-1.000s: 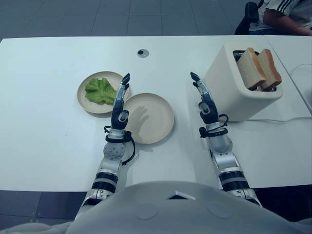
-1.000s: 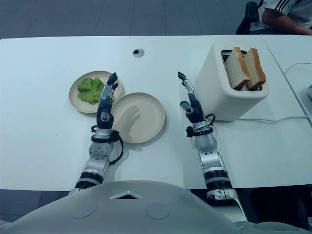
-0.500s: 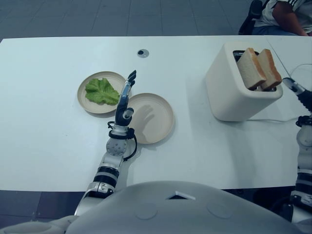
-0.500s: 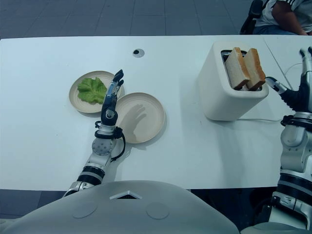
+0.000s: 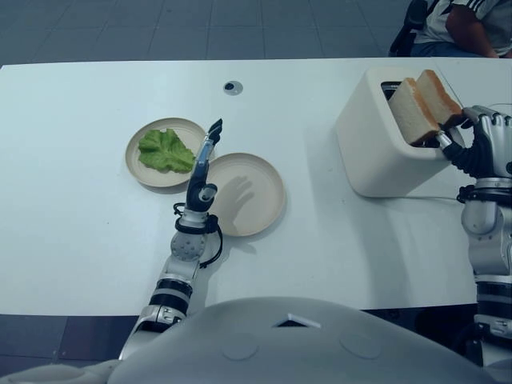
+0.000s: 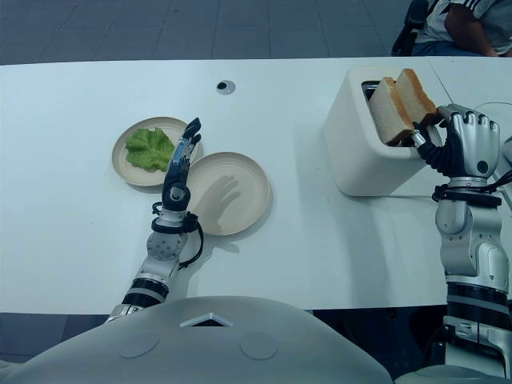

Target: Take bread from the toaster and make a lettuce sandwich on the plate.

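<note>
A white toaster [image 5: 376, 152] stands at the right of the table with two bread slices in its slots. My right hand [image 6: 462, 146] is at the toaster's right side, fingers curled on the right slice [image 5: 436, 92], which stands a little higher than the left slice [image 5: 408, 112]. A green lettuce leaf [image 5: 166, 150] lies on a beige plate [image 5: 142, 174] at the left. An empty beige plate [image 5: 252, 200] sits beside it. My left hand [image 5: 201, 172] is held upright and open between the two plates, holding nothing.
The toaster's cable [image 5: 424, 198] runs right along the table. A small dark round fitting [image 5: 230, 86] sits in the tabletop at the back. Bare white table lies between the empty plate and the toaster, and along the front edge.
My right hand has come in from the right edge to the toaster and closed on the right slice, which now stands slightly higher. The left hand has barely moved.
</note>
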### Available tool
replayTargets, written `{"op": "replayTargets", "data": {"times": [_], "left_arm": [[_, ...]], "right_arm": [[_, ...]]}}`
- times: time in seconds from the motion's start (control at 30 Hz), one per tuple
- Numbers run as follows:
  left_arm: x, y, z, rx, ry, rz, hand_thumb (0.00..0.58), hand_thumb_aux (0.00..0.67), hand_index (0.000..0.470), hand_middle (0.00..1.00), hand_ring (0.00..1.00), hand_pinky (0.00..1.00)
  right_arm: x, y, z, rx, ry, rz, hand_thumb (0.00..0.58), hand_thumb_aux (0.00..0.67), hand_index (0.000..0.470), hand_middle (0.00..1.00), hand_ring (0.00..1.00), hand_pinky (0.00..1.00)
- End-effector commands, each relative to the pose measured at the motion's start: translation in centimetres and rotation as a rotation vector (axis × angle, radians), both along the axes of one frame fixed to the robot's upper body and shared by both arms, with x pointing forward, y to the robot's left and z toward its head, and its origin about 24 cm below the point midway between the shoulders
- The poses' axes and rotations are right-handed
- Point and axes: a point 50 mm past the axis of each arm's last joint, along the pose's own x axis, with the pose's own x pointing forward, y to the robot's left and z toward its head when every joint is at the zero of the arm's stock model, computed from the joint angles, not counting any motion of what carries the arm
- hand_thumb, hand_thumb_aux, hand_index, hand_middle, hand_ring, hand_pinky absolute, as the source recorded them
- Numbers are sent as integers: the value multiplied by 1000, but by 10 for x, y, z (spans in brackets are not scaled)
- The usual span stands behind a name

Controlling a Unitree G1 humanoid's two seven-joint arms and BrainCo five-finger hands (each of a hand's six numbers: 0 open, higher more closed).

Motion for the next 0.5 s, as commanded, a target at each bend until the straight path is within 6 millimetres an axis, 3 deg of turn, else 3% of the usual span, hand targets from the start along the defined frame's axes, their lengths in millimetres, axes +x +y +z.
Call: {"op": "replayTargets", "data": {"times": [0.03, 0.27, 0.3, 0.33, 0.4, 0.43, 0.5], "left_arm": [[-4, 1, -4, 10, 27, 4, 0, 0, 0, 0, 0, 0], [-6, 0, -6, 14, 35, -7, 0, 0, 0, 0, 0, 0], [-6, 0, -6, 14, 36, -7, 0, 0, 0, 0, 0, 0], [-6, -1, -6, 15, 38, -8, 0, 0, 0, 0, 0, 0], [-7, -1, -7, 16, 41, -11, 0, 0, 0, 0, 0, 0], [-7, -2, -7, 17, 42, -14, 0, 0, 0, 0, 0, 0], [-7, -2, -7, 18, 44, -18, 0, 0, 0, 0, 0, 0]], "right_arm": [[-1, 2, -3, 50, 1, 12, 580, 670, 470, 1000, 1000, 1000], [2, -1, -6, 82, -10, -11, 580, 670, 470, 894, 894, 894], [3, -2, -7, 85, -8, -16, 580, 670, 470, 796, 796, 796], [5, -4, -8, 90, -4, -21, 574, 604, 424, 686, 686, 686], [6, -7, -12, 101, 7, -36, 538, 489, 343, 294, 294, 294], [6, -9, -14, 104, 12, -44, 496, 415, 291, 204, 204, 204], [6, -12, -17, 109, 25, -60, 460, 365, 256, 0, 0, 0]]}}
